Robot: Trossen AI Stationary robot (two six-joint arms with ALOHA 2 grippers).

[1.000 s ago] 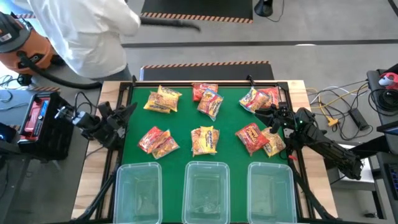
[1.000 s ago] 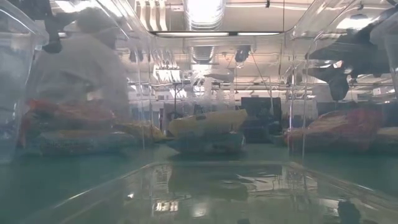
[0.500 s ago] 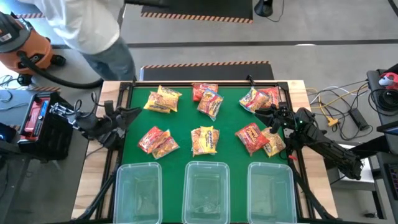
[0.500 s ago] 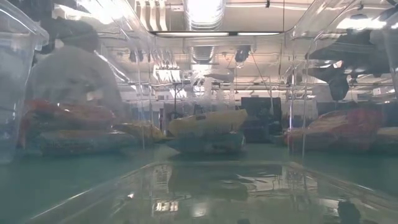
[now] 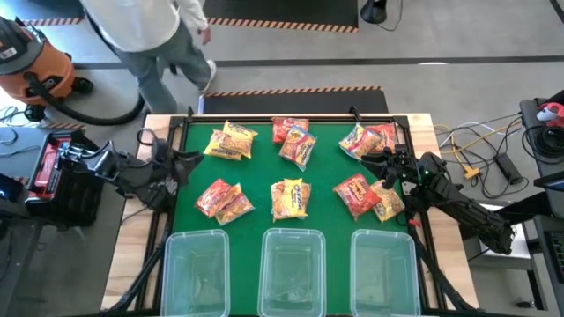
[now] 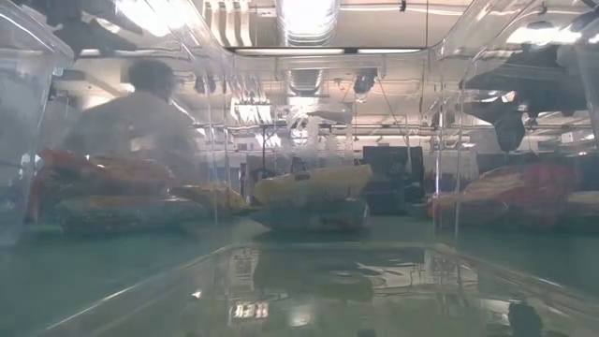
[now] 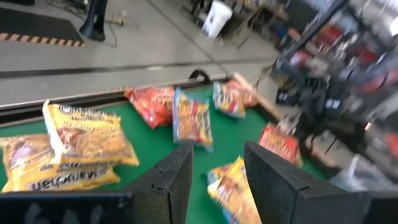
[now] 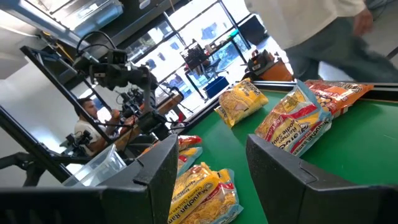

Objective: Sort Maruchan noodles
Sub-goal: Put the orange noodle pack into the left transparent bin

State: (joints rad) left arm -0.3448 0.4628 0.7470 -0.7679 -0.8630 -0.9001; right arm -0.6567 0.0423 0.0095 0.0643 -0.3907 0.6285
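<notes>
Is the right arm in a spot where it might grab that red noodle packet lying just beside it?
Probably yes. The right gripper hovers open at the mat's right edge, next to the red packet. Nothing stands between them; only a yellow packet overlaps its edge, which might get nudged.

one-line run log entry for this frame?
noodle packets: all on mat | tubs: empty | left claw: open, mat's left edge | right claw: open, right side

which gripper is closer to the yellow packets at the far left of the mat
Left. The left gripper hangs at the mat's left edge, just beside and nearer than the yellow packets. The right gripper is across the mat by its right edge, past the middle piles.
</notes>
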